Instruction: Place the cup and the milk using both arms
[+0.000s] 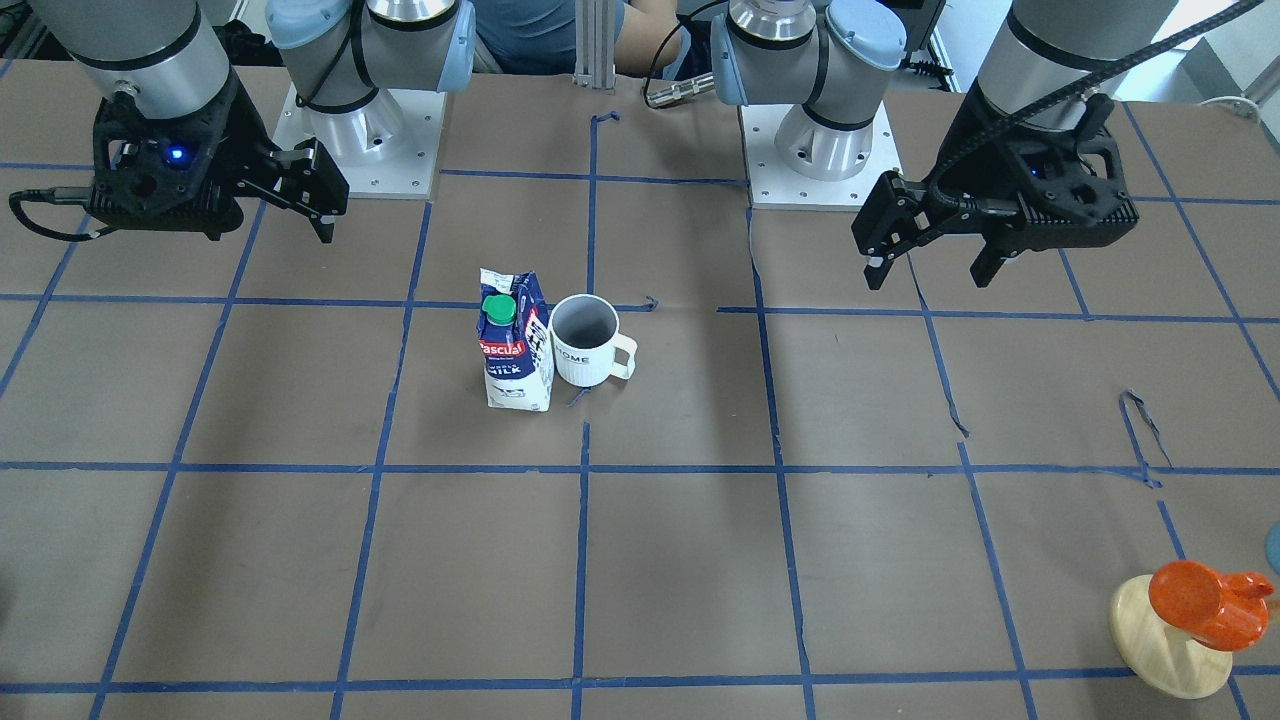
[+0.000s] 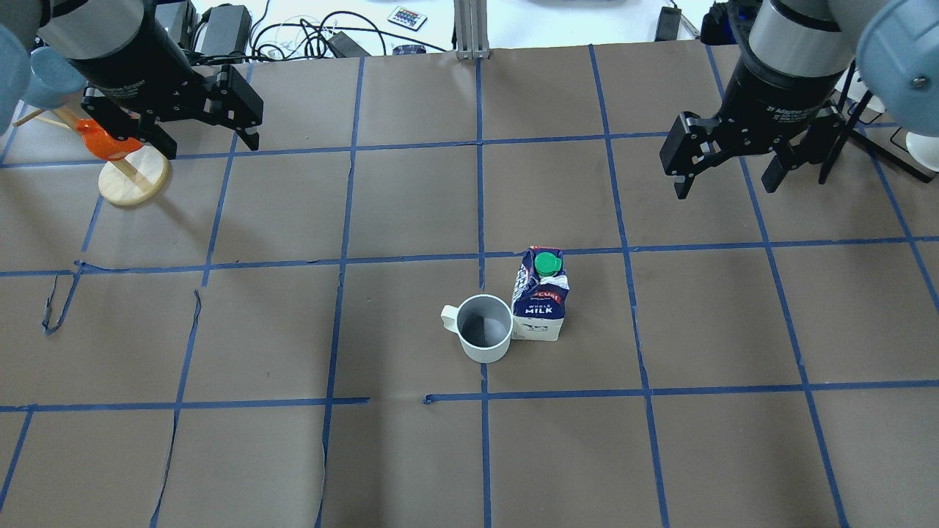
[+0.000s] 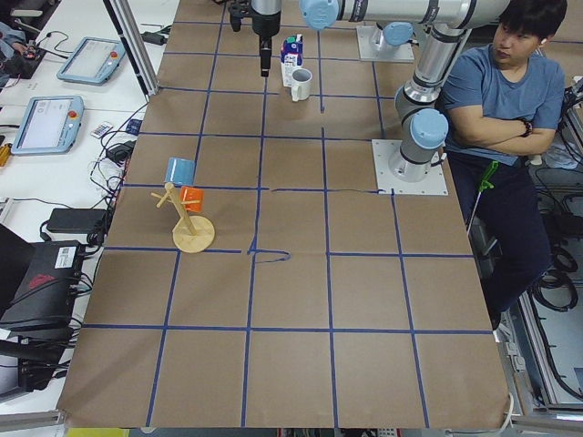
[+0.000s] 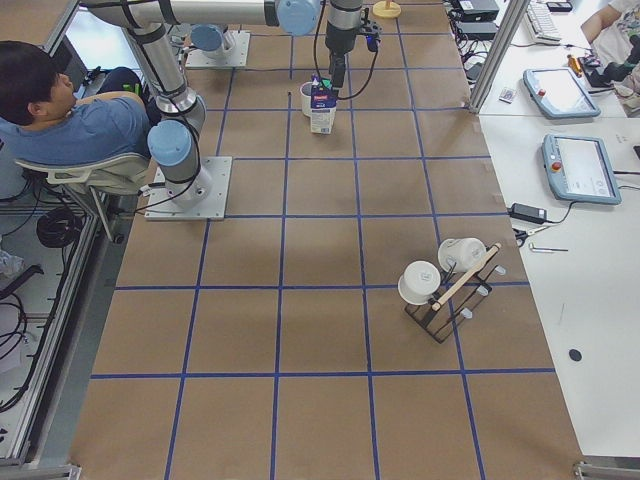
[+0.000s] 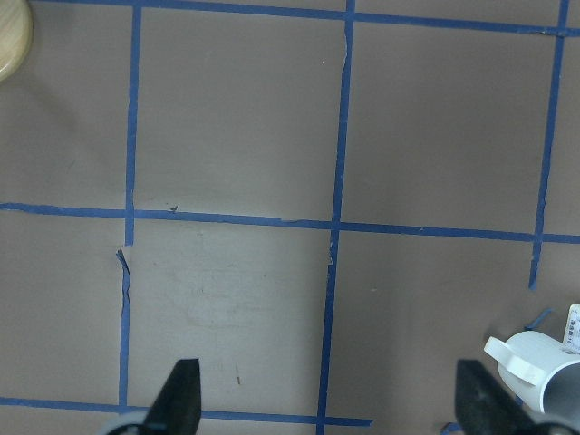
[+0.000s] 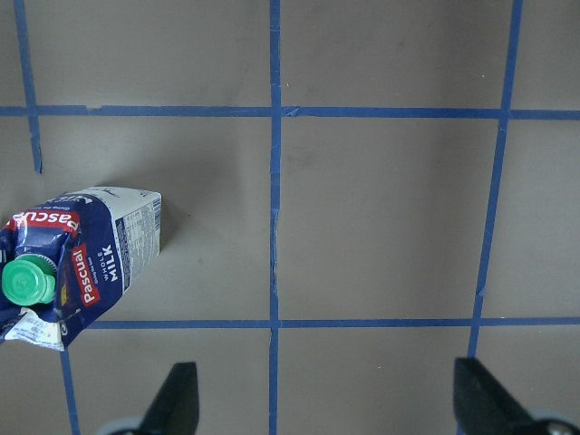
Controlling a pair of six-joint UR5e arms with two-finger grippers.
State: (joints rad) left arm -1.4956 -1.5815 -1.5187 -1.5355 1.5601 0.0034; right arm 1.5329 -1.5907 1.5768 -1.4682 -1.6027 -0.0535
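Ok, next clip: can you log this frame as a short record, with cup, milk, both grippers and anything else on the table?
cup: upright, empty, mid-table, handle toward robot's left
milk: upright, cap on, at the cup's right, touching or nearly
left gripper: open, empty, raised, away from both
right gripper: open, empty, raised, away from both
other: orange cup on wooden stand, robot's far left

The milk (image 1: 515, 350) reads "Pascual WHOLE MILK"; the cup (image 1: 585, 350) "HOME".
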